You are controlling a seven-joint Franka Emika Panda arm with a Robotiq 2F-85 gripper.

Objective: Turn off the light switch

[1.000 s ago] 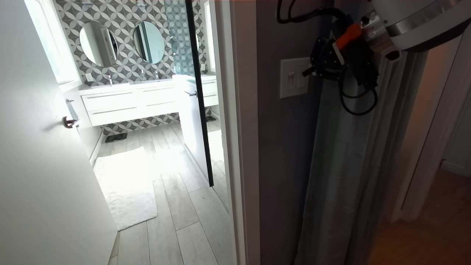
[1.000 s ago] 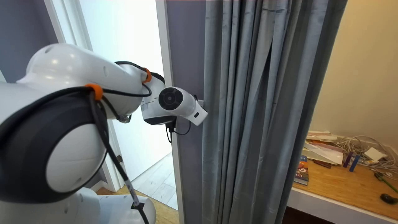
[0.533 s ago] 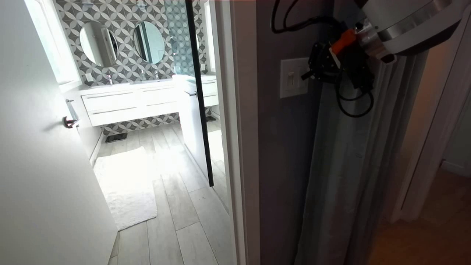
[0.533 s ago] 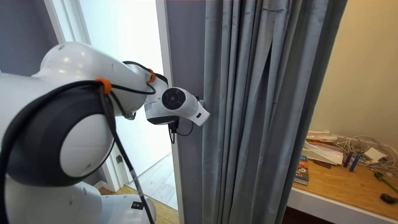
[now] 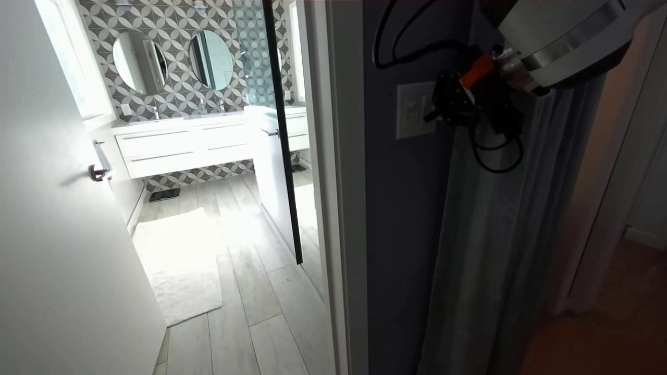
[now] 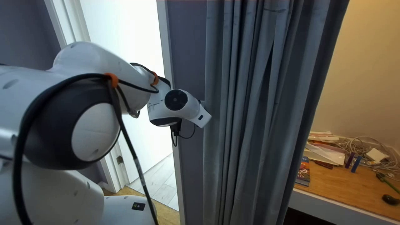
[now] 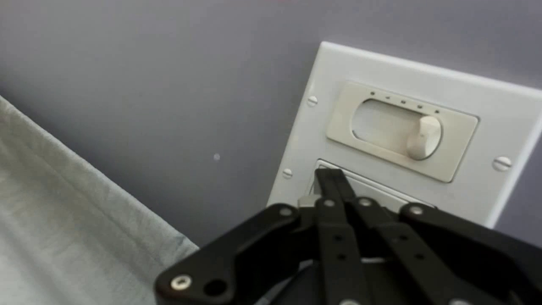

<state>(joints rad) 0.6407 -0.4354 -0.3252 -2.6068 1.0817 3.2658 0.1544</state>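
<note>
The light switch is a pale wall plate (image 5: 411,130) on the grey wall, at the tips of my gripper (image 5: 430,116) in an exterior view. In the wrist view the plate (image 7: 427,70) is tilted, with a slider knob (image 7: 424,137) at the right end of its slot. Below it is the flat rocker (image 7: 372,189), partly hidden by the gripper. My gripper (image 7: 329,173) is shut with nothing between its fingers. Its tips overlap the rocker's upper left end; I cannot tell if they touch it. In an exterior view the arm's wrist (image 6: 187,107) hides most of the gripper.
A grey curtain (image 6: 243,125) hangs beside the plate; it also shows in the wrist view (image 7: 63,203). A door frame (image 5: 349,208) stands on the plate's other side, with a bathroom beyond. A wooden desk (image 6: 347,187) holds papers and cables.
The arm moved slightly downward and toward the plate, fingertips sinking across its edge. Wall, curtain and arm look darker now in both exterior views than half a second ago.
</note>
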